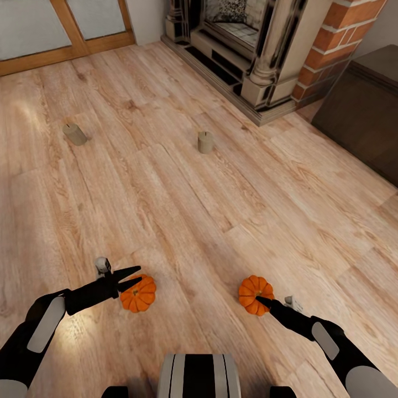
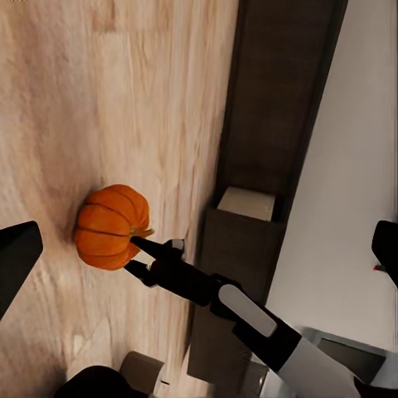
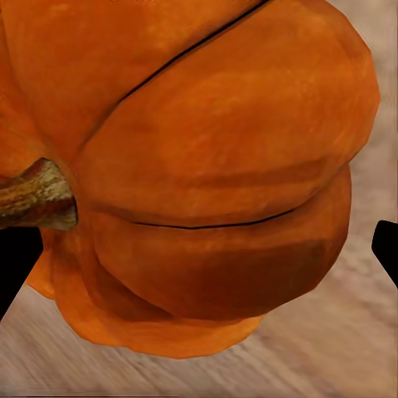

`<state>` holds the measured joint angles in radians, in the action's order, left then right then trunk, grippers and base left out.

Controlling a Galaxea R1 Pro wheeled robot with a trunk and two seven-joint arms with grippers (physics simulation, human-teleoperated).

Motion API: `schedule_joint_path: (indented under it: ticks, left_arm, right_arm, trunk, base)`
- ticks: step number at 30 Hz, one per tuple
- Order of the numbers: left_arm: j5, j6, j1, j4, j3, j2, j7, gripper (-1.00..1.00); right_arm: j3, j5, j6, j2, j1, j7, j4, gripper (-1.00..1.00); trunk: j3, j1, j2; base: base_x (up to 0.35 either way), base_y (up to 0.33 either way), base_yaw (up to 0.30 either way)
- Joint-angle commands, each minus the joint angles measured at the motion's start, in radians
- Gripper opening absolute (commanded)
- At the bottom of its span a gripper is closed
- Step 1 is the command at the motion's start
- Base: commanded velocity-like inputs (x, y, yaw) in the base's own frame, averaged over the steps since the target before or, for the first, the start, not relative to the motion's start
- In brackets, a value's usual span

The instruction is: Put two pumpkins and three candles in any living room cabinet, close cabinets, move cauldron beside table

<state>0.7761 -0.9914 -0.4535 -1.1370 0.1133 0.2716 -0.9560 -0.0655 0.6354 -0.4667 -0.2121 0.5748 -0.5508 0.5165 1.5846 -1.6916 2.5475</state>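
Two orange pumpkins lie on the wooden floor close in front of me, the left pumpkin and the right pumpkin. My left gripper is open at the left one's far-left side. My right gripper is open at the right pumpkin's right side. In the right wrist view that pumpkin looms close between the dark fingertips. The left wrist view looks across at the right pumpkin and the right gripper. One candle leans at far left, another candle stands upright mid-floor. The dark cabinet is at far right.
A stone and brick fireplace stands at the back. Wood-framed glass doors line the far left wall. In the left wrist view the cabinet runs along a white wall, with a pale beige patch on it. Open floor lies between the pumpkins and candles.
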Motion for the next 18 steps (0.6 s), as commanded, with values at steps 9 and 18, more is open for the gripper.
schedule_joint_path:
  ticks: [9, 18]
  left_arm:
    - [-0.003, -0.003, 0.000, 0.000, 0.000, 0.000, -0.030, 1.00]
    - [-0.003, -0.004, 0.001, 0.000, 0.000, 0.000, -0.030, 1.00]
  right_arm:
    - [-0.008, -0.009, -0.001, 0.000, 0.000, 0.077, -0.001, 1.00]
    - [-0.008, -0.009, -0.001, 0.000, 0.000, 0.077, -0.001, 1.00]
  trunk:
    - [0.001, 0.000, 0.000]
    - [0.001, 0.000, 0.000]
  base:
    - [0.028, 0.000, 0.000]
    - [0.066, 0.037, 0.000]
